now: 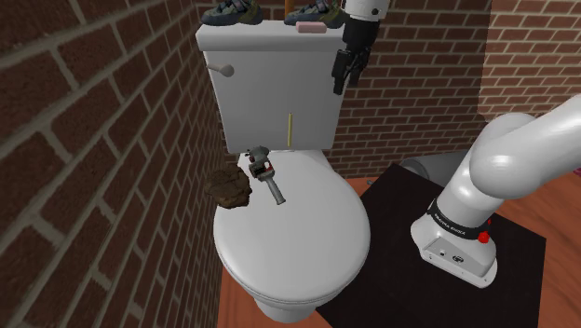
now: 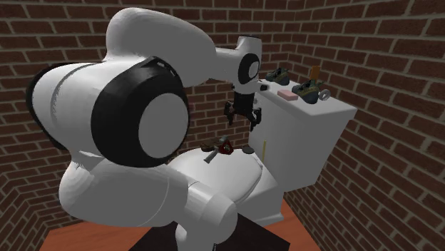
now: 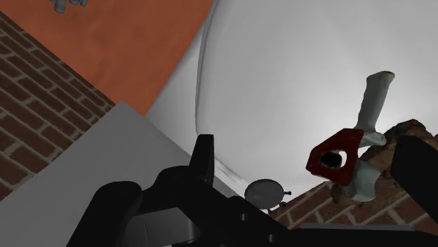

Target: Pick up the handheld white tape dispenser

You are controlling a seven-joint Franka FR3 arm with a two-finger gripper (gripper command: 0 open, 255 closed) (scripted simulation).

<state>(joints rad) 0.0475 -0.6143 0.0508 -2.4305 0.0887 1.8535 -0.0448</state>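
Note:
The tape dispenser (image 1: pixel 263 172) lies on the closed white toilet lid (image 1: pixel 298 242), near the hinge end. It has a pale grey handle and a dark red roll holder. From the second exterior view the dispenser (image 2: pixel 219 149) sits below and a little to the left of my black gripper (image 2: pixel 244 116). My gripper (image 1: pixel 344 73) hangs in front of the tank, well above the lid and apart from the dispenser. In the wrist view the dispenser (image 3: pixel 354 151) lies ahead, close to one finger (image 3: pixel 421 175); the gripper (image 3: pixel 307 144) is open with nothing between its fingers.
A brown lumpy object (image 1: pixel 228 186) rests right beside the dispenser at the lid's edge by the brick wall (image 1: pixel 84 158). The white tank (image 1: pixel 270 84) carries shoes (image 1: pixel 231 11) and a pink bar (image 1: pixel 309 28). My stand (image 1: pixel 456 247) is on a black mat.

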